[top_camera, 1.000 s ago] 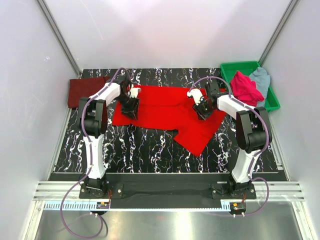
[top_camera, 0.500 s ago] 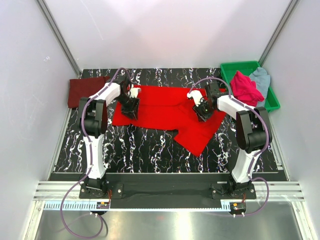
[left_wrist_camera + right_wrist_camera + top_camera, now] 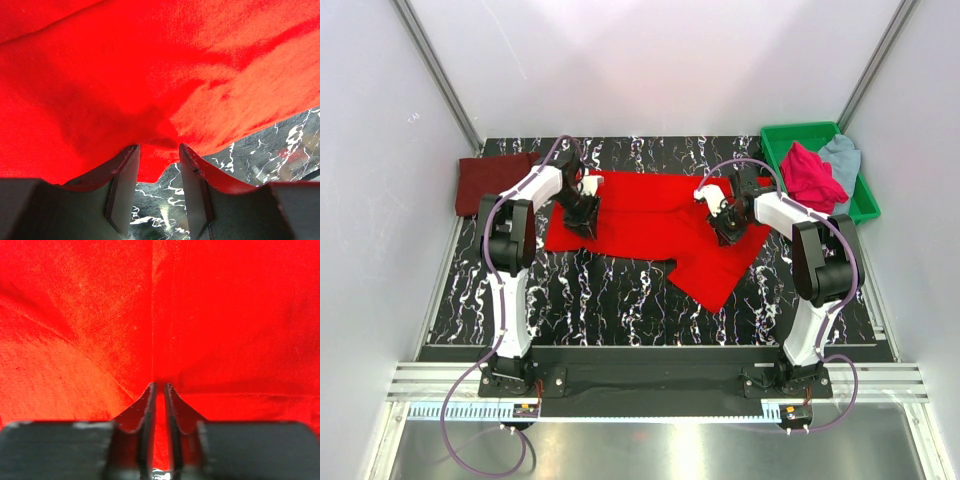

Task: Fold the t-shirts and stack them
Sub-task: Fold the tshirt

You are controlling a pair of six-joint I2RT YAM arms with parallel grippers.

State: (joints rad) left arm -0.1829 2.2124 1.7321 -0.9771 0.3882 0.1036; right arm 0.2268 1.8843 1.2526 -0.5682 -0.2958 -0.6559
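A bright red t-shirt lies spread on the black marbled table, one corner reaching toward the near right. My left gripper is down on its left side. In the left wrist view the left gripper is open, its fingers apart, with the shirt's edge hanging between the tips. My right gripper is on the shirt's right part. Up close, the right gripper is shut on a thin fold of red cloth. A dark maroon t-shirt lies at the back left.
A green tray at the back right holds a magenta-pink t-shirt and a pale grey-blue t-shirt. White walls close in the table on three sides. Bare marbled table lies between the red shirt and the arm bases.
The right gripper's jaws have drawn together on the red cloth and its wrist has shifted slightly. The left arm and the shirt have stayed put.
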